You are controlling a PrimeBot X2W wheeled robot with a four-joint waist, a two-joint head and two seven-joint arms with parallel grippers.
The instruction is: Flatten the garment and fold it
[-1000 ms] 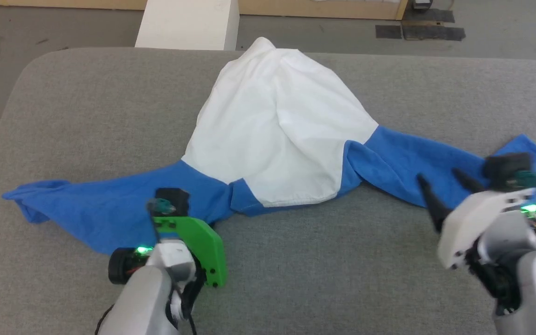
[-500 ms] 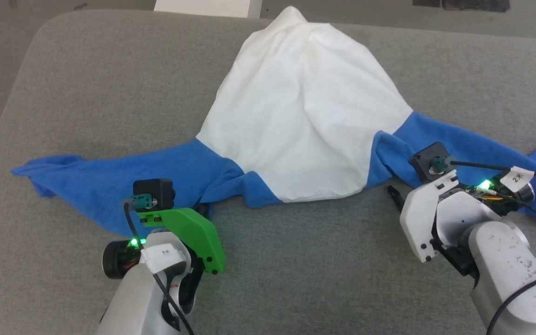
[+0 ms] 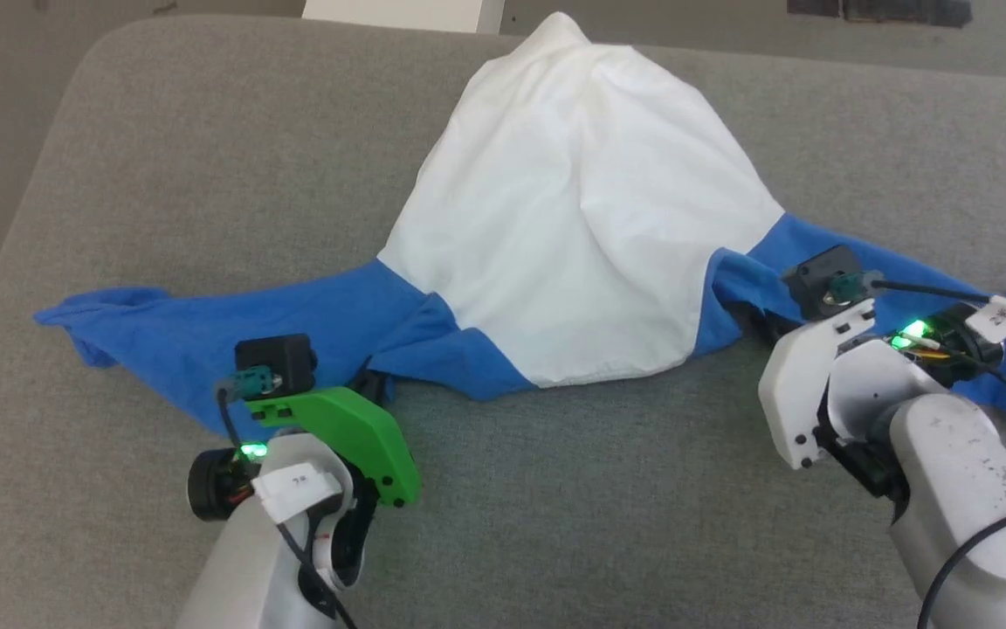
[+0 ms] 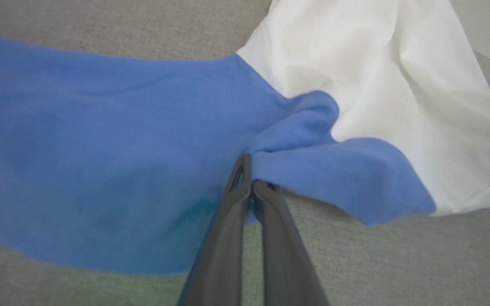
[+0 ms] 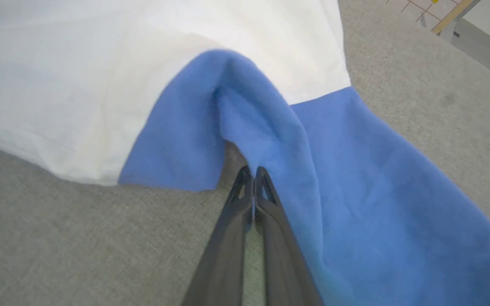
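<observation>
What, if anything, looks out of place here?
The garment lies bunched, not flat: its white body tapers to a rumpled point, and the blue sleeves are twisted where the left gripper and right gripper pinch them.

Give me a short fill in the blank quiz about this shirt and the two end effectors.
The garment has sleeves coloured ___. Its body is coloured ___. Open or shut, the left end effector and right end effector are both ___. The garment lies on a ___ surface.
Missing: blue, white, shut, grey.
</observation>
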